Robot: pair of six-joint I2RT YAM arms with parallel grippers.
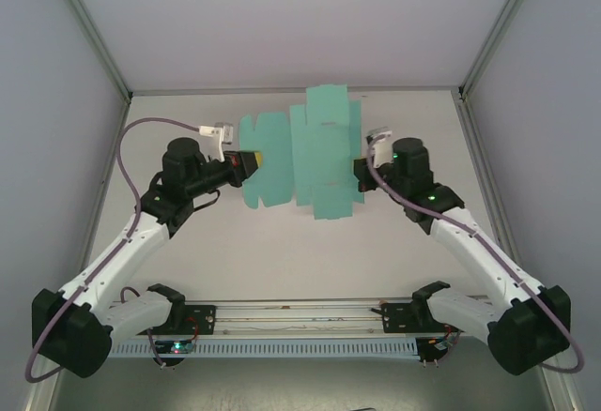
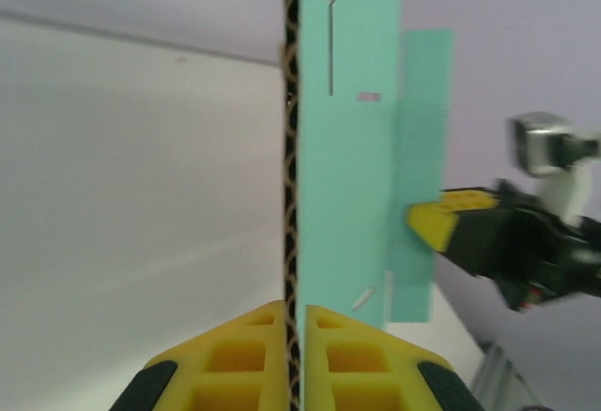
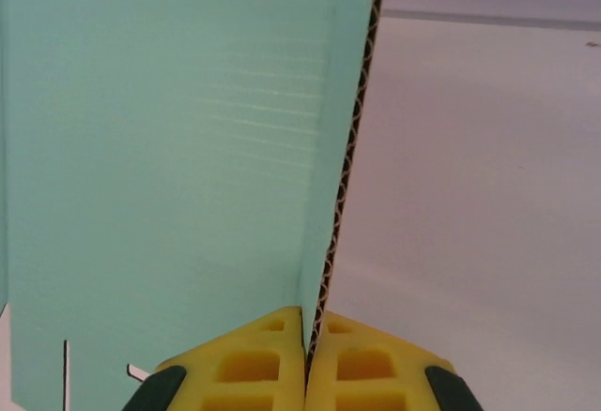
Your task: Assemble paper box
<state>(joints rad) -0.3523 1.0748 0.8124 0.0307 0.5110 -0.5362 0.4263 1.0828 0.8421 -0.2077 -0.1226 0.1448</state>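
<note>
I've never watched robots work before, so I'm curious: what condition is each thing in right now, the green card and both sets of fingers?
paper box: an open, many-flapped sheet, not yet folded into a box, pinched at opposite side edges.
left fingers: shut on one edge of the paper box.
right fingers: shut on the opposite edge of the paper box.
</note>
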